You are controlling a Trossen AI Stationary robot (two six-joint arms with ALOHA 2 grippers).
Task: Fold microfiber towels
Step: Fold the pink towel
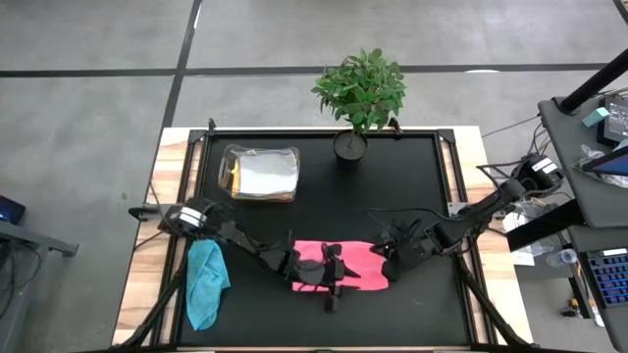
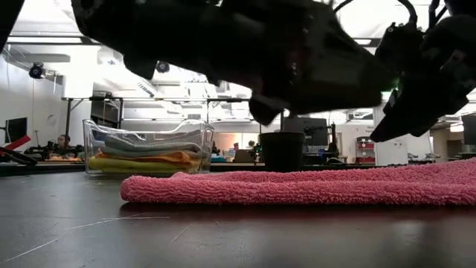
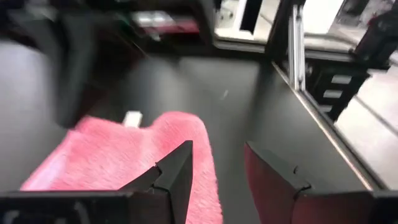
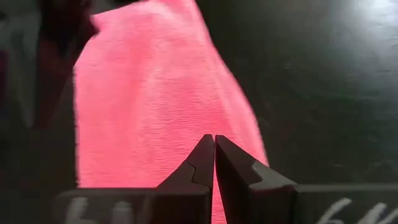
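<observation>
A pink towel lies folded into a flat strip on the black mat near the table's front edge, and shows as a low band in the low view. My left gripper hovers open over the towel's middle, with nothing between its fingers. My right gripper is shut and hangs just above the towel's right end, clear of it. A teal towel lies crumpled at the mat's left edge.
A clear plastic box at the far left of the mat holds folded yellow, orange and grey towels. A potted plant stands at the far edge. Bare black mat stretches between them and the pink towel.
</observation>
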